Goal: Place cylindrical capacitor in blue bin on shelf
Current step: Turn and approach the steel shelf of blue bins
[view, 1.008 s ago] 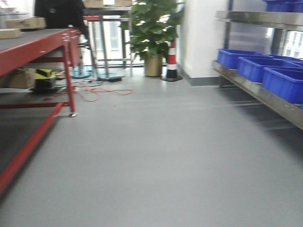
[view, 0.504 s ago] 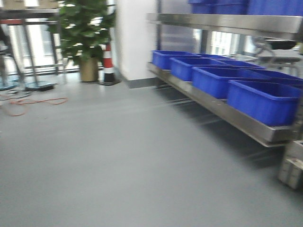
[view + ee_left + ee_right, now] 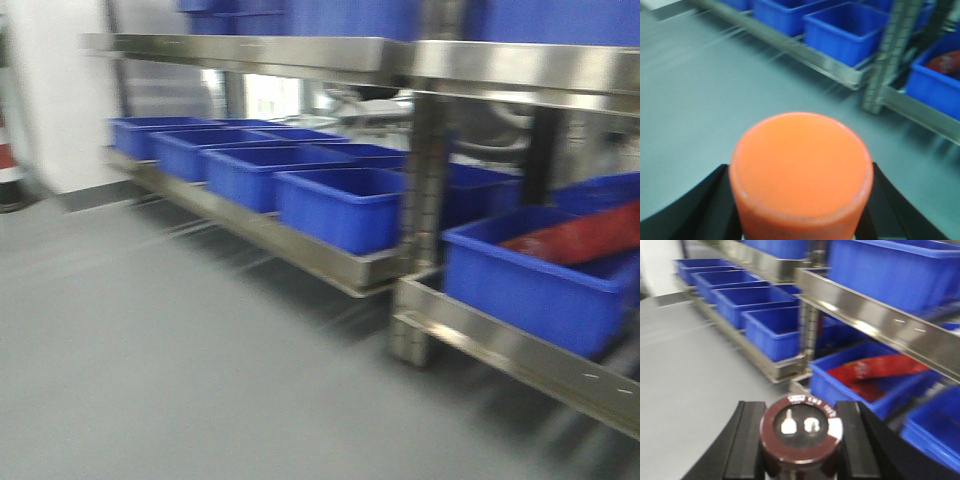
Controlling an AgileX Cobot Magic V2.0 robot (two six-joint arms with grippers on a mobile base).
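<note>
My right gripper (image 3: 801, 440) is shut on the cylindrical capacitor (image 3: 802, 432), a dark brown squat cylinder with two silver terminals on its end face. My left gripper (image 3: 801, 200) is shut on an orange cylinder (image 3: 801, 165). The stainless steel shelf (image 3: 330, 57) fills the front view, with a row of blue bins (image 3: 340, 205) on its lower rail (image 3: 300, 245). In the right wrist view the shelf rail (image 3: 875, 315) and blue bins (image 3: 772, 330) lie ahead. One nearer blue bin (image 3: 875, 382) holds a red packet (image 3: 875, 367); this bin also shows in the front view (image 3: 530, 280).
A steel upright post (image 3: 425, 210) stands between two shelf sections. Grey floor (image 3: 150, 360) lies in front of the shelf. More blue bins (image 3: 890, 265) sit on the upper level. A white wall (image 3: 55, 100) is at far left.
The front view has swung right: the red table and plant have left the frame, the cone is only partly in view at the far left edge, and the steel shelf with blue bins now fills it, much closer.
</note>
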